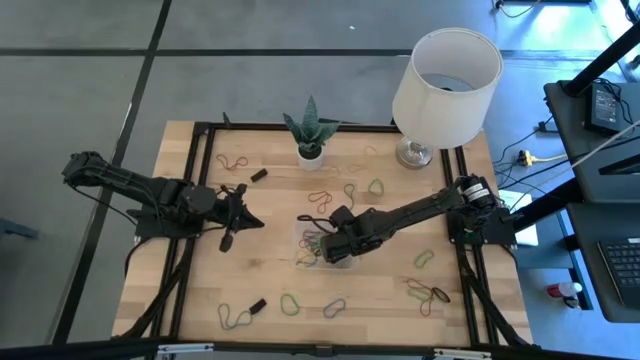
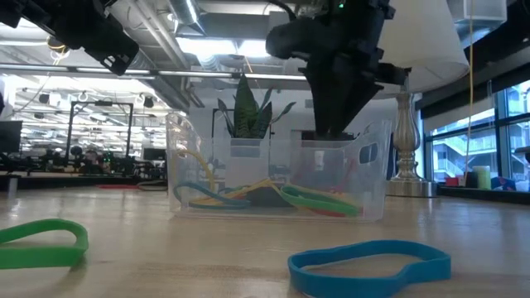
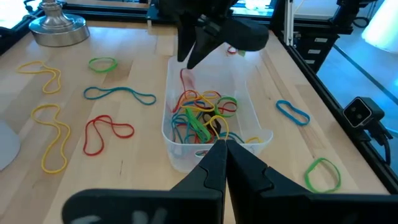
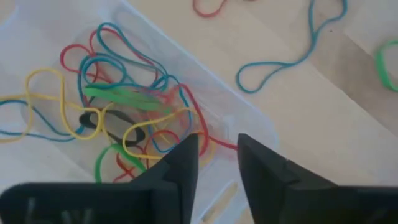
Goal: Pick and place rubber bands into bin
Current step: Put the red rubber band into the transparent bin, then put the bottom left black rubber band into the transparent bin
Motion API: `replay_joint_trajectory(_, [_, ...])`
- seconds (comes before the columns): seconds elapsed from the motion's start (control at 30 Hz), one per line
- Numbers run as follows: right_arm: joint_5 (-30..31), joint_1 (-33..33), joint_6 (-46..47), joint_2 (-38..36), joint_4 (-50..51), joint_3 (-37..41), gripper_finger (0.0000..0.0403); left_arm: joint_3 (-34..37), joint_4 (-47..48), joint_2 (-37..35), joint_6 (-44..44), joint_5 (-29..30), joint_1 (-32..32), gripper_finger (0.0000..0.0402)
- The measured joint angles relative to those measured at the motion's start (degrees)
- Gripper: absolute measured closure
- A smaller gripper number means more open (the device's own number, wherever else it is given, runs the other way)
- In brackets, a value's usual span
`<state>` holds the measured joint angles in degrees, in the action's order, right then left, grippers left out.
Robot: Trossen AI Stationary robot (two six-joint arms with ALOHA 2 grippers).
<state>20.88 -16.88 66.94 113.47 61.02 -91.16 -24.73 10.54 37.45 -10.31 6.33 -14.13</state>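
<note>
The bin [image 1: 303, 256] is a small clear plastic tray at the table's middle, holding a tangle of rubber bands [image 3: 202, 112] in red, green, blue and yellow. My right gripper [image 4: 217, 152] hovers over the bin's far end with its fingers pointing down and a narrow gap between them, so it is open. In the low view my right gripper [image 2: 331, 124] reaches down to the bin's rim [image 2: 273, 145]. My left gripper [image 1: 227, 240] is shut and waits left of the bin, above the table. Loose bands [image 1: 320, 197] lie flat on the wood all around. My right gripper stands from above over a red band [image 4: 217, 144] that lies by the bin's wall and runs across the gap between its fingertips. I cannot tell whether the fingers touch it.
A white plant pot [image 1: 310, 152] and a lamp [image 1: 445, 75] stand at the far edge. Small black pieces [image 1: 258, 175] lie left of the pot and near the front [image 1: 256, 305]. Loose bands lie near the right edge [image 1: 430, 295] and the near edge [image 1: 290, 303].
</note>
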Motion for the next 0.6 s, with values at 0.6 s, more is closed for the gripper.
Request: replay_joint_trajectory(0.6, [7.9, -8.4, -1.8, -13.7, 9.3, 9.7, 0.033, -8.4, 4.4, 9.9, -5.2, 5.4, -4.1, 0.0399])
